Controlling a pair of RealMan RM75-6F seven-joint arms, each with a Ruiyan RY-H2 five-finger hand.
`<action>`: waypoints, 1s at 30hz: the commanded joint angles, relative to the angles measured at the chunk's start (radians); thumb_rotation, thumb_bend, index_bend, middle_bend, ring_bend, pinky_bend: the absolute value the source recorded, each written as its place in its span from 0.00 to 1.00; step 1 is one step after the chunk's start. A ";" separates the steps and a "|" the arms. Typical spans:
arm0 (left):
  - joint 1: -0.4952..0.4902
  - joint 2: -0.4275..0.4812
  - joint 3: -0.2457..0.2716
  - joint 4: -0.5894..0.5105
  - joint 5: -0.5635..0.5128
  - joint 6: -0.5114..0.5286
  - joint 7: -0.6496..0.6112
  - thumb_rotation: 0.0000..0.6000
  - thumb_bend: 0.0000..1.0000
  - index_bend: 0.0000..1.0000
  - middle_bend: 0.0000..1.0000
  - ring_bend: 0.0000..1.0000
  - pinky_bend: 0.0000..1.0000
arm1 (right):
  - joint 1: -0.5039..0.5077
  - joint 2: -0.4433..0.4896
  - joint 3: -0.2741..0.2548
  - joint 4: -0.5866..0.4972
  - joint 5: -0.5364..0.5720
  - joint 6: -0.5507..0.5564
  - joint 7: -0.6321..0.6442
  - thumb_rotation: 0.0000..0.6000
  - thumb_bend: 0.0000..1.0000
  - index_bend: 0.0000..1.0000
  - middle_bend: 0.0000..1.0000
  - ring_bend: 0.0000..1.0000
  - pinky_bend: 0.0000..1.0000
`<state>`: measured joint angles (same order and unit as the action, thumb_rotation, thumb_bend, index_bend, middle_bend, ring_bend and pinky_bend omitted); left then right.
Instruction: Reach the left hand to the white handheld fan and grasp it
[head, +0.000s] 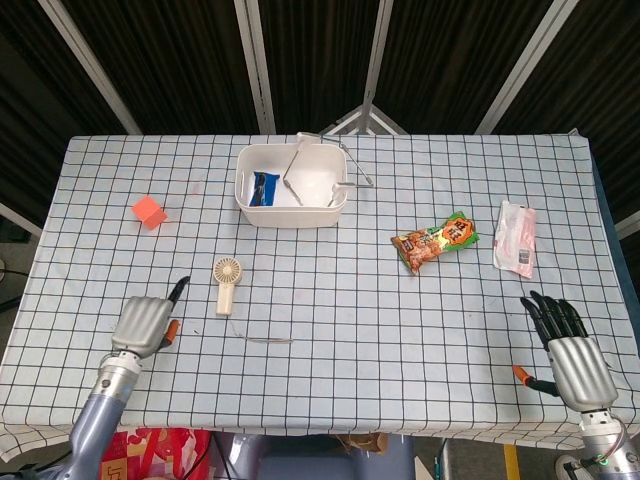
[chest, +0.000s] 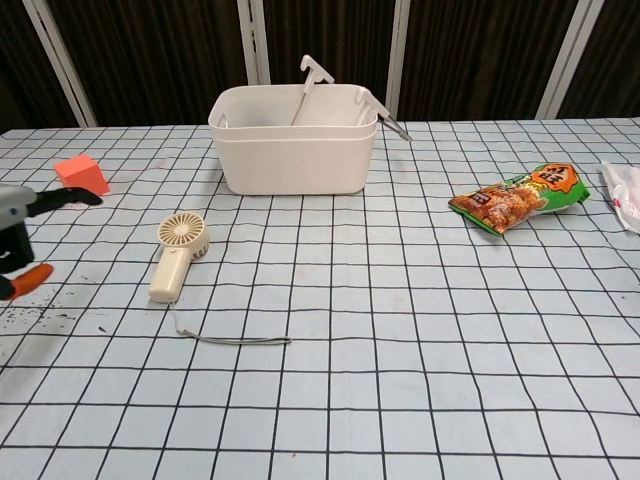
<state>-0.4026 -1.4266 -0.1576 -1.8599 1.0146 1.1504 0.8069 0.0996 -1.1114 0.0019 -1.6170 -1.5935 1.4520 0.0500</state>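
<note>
The white handheld fan (head: 226, 282) lies flat on the checked cloth, round head toward the far side, handle toward me; its thin cord (head: 262, 338) trails to the right. In the chest view the fan (chest: 176, 255) sits left of centre. My left hand (head: 144, 323) hovers mostly closed a short way left of the fan's handle, dark fingers pointing toward it, apart from it; it enters the chest view at the left edge (chest: 20, 235). My right hand (head: 572, 352) rests open at the near right corner, holding nothing.
A white bin (head: 290, 186) with tongs and a blue packet stands beyond the fan. An orange cube (head: 149, 211) lies far left. A snack bag (head: 435, 240) and a white-pink packet (head: 516, 237) lie on the right. Dark specks mark the cloth near my left hand.
</note>
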 joint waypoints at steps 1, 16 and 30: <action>-0.062 -0.082 -0.014 0.031 -0.080 0.011 0.086 1.00 0.68 0.09 0.96 0.94 0.97 | 0.000 0.002 0.000 -0.001 -0.001 0.001 0.005 1.00 0.21 0.00 0.00 0.00 0.04; -0.119 -0.157 0.028 0.080 -0.150 0.044 0.120 1.00 0.69 0.10 0.96 0.94 0.97 | 0.002 -0.001 0.000 -0.003 -0.002 -0.002 0.000 1.00 0.21 0.00 0.00 0.00 0.04; -0.151 -0.202 0.053 0.139 -0.169 0.051 0.099 1.00 0.69 0.08 0.96 0.94 0.97 | 0.002 -0.001 0.000 -0.003 -0.002 -0.003 0.002 1.00 0.21 0.00 0.00 0.00 0.04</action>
<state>-0.5530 -1.6281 -0.1055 -1.7215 0.8455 1.2005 0.9066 0.1017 -1.1124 0.0015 -1.6202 -1.5952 1.4495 0.0520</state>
